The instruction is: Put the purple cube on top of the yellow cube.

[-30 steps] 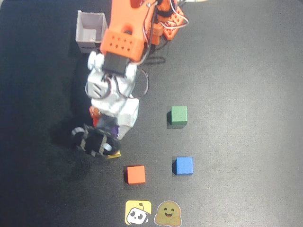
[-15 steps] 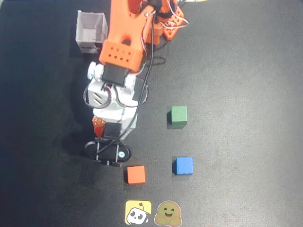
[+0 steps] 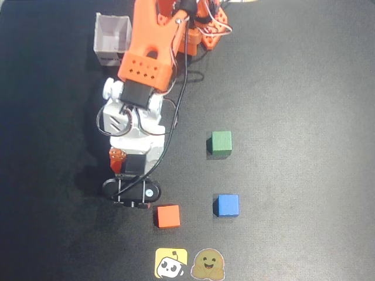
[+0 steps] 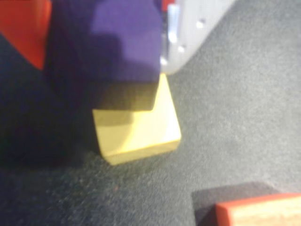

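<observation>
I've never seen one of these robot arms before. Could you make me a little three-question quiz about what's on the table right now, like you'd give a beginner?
1. True or false: in the wrist view, the purple cube is between the jaws and above the yellow cube.
2. Multiple choice: in the overhead view, which cube lies nearest the arm's tip? A) the green cube B) the blue cube C) the orange cube
3. Fill in: in the overhead view, the two stickers lie at the ____ edge of the picture.

Key: 1 true. 2 C. 3 bottom.
</observation>
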You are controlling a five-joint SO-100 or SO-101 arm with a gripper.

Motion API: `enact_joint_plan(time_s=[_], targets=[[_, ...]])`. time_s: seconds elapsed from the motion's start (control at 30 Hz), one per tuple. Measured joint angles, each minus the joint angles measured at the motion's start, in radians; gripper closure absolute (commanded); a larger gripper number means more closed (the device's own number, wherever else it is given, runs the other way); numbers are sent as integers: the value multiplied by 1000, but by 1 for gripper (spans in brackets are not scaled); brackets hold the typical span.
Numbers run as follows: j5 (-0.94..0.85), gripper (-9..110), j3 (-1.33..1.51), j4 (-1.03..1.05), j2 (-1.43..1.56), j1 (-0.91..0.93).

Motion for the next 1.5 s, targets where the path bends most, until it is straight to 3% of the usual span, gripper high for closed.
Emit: enact_joint_plan(time_s=[1.5], targets=[[84, 101, -3, -46, -61, -15]])
